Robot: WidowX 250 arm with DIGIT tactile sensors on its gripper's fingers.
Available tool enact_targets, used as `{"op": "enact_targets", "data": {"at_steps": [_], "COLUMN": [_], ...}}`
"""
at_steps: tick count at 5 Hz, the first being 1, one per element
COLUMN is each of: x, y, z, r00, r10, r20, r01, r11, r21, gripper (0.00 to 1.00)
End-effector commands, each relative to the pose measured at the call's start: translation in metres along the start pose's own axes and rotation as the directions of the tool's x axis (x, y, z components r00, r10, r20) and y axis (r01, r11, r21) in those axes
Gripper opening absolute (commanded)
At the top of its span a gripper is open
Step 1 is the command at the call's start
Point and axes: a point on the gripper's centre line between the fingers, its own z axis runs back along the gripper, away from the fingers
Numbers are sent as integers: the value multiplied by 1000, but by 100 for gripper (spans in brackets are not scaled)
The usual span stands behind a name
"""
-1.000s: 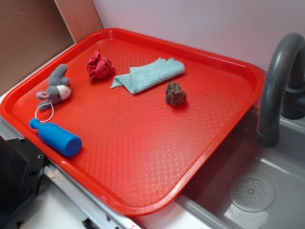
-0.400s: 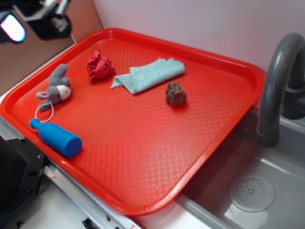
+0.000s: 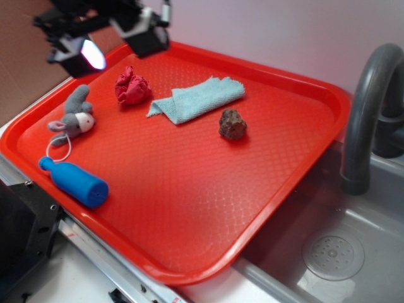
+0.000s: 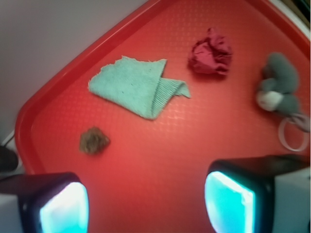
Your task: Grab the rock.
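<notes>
1. Red plastic tray (image 3: 189, 208) carries everything; the rock (image 3: 232, 124) lies loose on its far-right part, just beside the folded teal cloth (image 3: 197, 99) but not touching it; nothing crowds it on the near side.
2. Hand (image 3: 113, 39) hangs high over the tray's far-left corner, well apart from the rock; its two pads stand wide apart with nothing between them, as the wrist view shows.
3. Red fabric ball (image 3: 132, 88) sits near the hand; it is similar in size but wrinkly and bright, so it is not the target.
4. Step in hand, as I judge it: the approach; no grasp is begun.
5. Next move calls for travel right across the tray past the cloth, centring over the rock, then descent with the pads astride it; its lumpy faces may slip.
</notes>
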Motion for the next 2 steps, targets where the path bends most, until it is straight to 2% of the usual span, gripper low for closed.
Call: {"op": "enact_targets", "data": {"at_steps": [1, 2], "x": [22, 24], "y": [-53, -66], "z": [-40, -59], "r00": [998, 999], "r10": [20, 15], "r20": [55, 49], "r01": [-19, -15], "r11": [999, 1000], "r21": [-27, 0], "gripper": [100, 100]}}
